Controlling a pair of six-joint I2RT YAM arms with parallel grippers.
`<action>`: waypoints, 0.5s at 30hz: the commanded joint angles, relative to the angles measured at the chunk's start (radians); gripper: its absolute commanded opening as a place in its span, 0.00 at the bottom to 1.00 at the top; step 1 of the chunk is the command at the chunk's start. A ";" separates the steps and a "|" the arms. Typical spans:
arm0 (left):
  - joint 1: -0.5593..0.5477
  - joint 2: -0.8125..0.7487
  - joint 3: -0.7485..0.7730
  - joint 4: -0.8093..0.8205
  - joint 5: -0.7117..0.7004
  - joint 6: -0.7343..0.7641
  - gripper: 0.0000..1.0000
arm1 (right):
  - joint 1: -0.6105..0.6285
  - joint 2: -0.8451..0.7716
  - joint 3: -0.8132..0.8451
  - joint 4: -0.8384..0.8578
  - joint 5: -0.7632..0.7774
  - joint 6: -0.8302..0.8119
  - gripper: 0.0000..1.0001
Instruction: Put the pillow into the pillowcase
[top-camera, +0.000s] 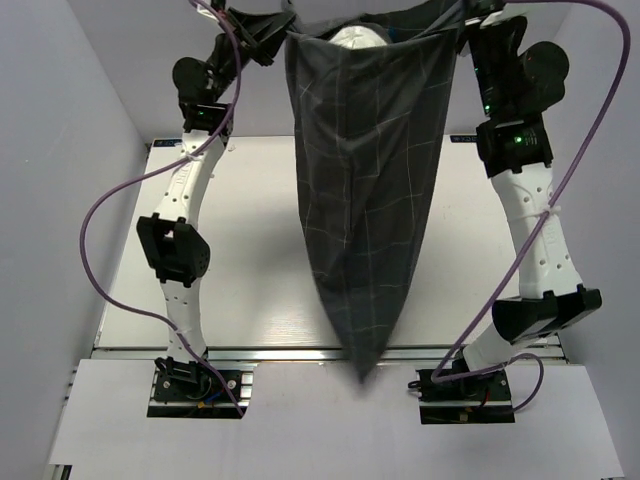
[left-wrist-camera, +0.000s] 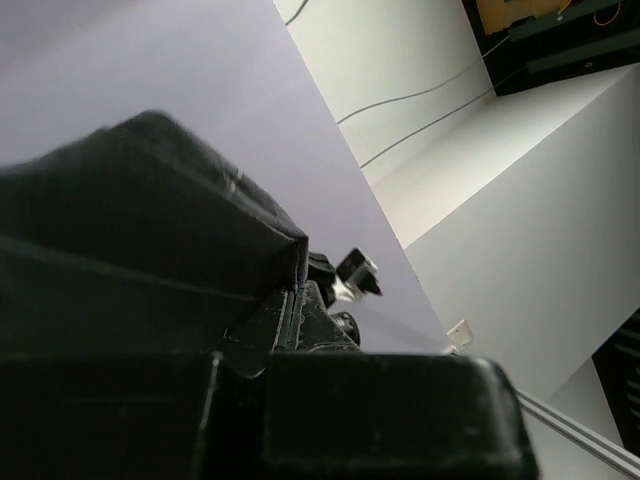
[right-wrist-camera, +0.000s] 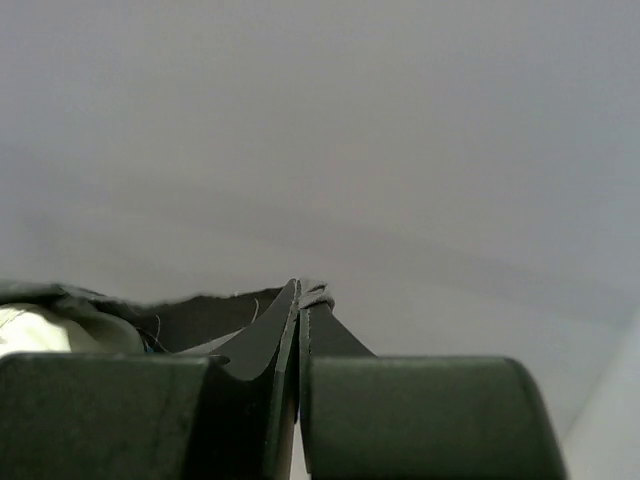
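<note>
The dark grid-patterned pillowcase (top-camera: 370, 190) hangs in the air above the table, mouth up, tapering to a point near the front edge. The off-white pillow (top-camera: 358, 38) shows only as a pale bulge in the open mouth; the rest is hidden inside. My left gripper (top-camera: 283, 35) is shut on the mouth's left corner; in the left wrist view the dark cloth (left-wrist-camera: 150, 230) is pinched at the fingertips (left-wrist-camera: 290, 300). My right gripper (top-camera: 462, 30) is shut on the right corner; the hem (right-wrist-camera: 318, 296) sticks out between its closed fingers, with pillow (right-wrist-camera: 40, 325) at the left.
The white table (top-camera: 250, 230) lies below the hanging case. White enclosure walls (top-camera: 60, 150) stand close on both sides. Purple cables (top-camera: 110, 210) loop beside each arm.
</note>
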 joint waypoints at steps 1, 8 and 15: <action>-0.069 0.042 0.051 0.002 -0.009 0.005 0.00 | -0.087 0.065 0.098 0.044 0.020 0.057 0.00; -0.203 0.179 0.174 0.016 -0.127 0.006 0.00 | -0.261 0.201 0.278 0.033 0.036 0.125 0.00; -0.295 0.193 0.194 0.050 -0.227 0.029 0.00 | -0.284 0.173 0.402 0.092 -0.025 0.183 0.00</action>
